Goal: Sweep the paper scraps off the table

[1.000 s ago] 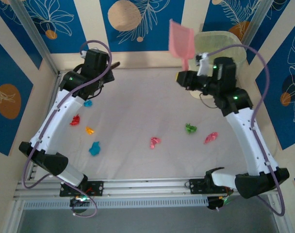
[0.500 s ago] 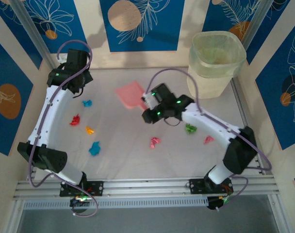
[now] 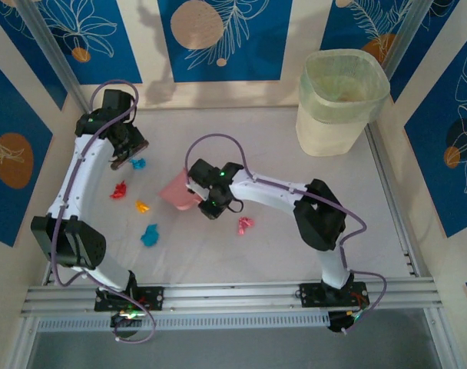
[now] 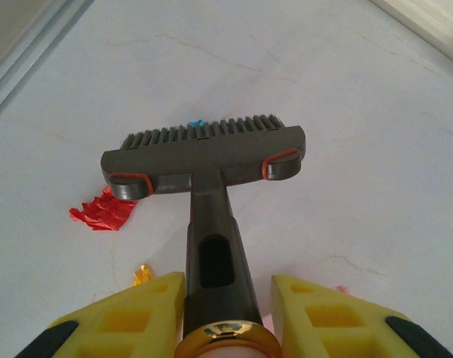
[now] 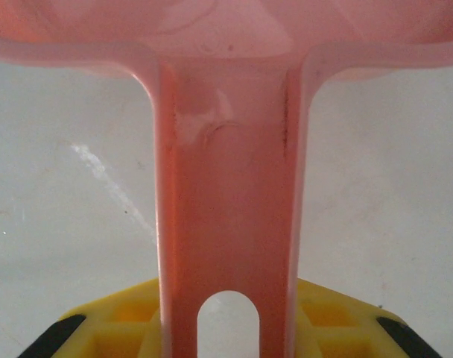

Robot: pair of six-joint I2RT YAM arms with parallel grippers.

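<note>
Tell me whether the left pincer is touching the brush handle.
Touching. In the left wrist view, the yellow fingers of the left pincer press against both sides of the dark brush handle.

The bin [image 3: 341, 100] is being found at the far right corner of the table [image 3: 295, 246]. The dustpan [image 3: 176, 190] is being held left of centre, the brush [image 3: 128, 160] behind and left of it. Most paper scraps [image 3: 120, 190] are being seen on the table between them and nearer the front; one scrap [image 3: 245, 225] is being seen right of the dustpan.
</note>
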